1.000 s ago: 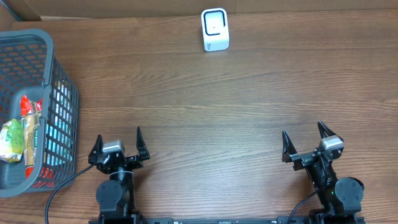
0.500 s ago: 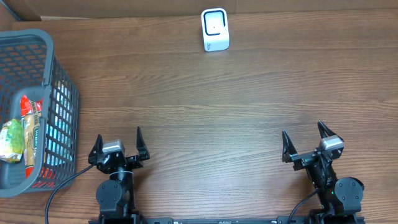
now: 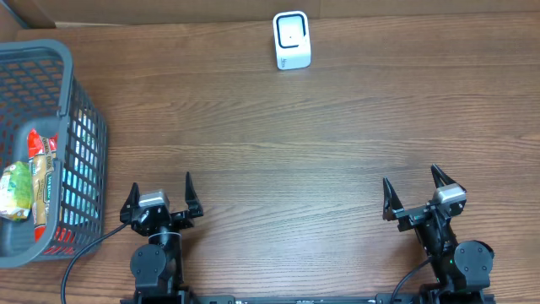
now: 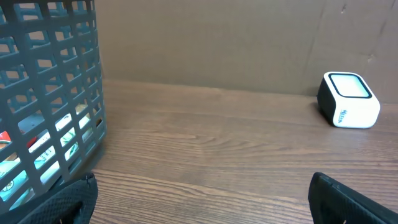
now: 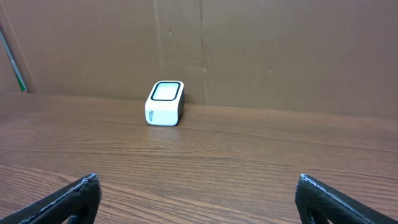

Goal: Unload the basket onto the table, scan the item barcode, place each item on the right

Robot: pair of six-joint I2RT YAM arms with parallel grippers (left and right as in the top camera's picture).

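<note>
The packaged items lie in the grey basket at the left edge, their print unreadable. The left claw, lower left, stands wide and empty, so picking one out looks like the next move. The white scanner at top centre bears illegible blue lettering, and the right claw, lower right, gapes empty.

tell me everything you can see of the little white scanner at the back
The scanner is a small white box with rounded corners, apparently plastic. Its upper face carries a pale window framed by a dark line. One side looks dark, and blue lettering, too small to read, sits on a white side. It stands upright on the wooden table, near the far edge and close to the brown cardboard wall. Only the table touches it.
</note>
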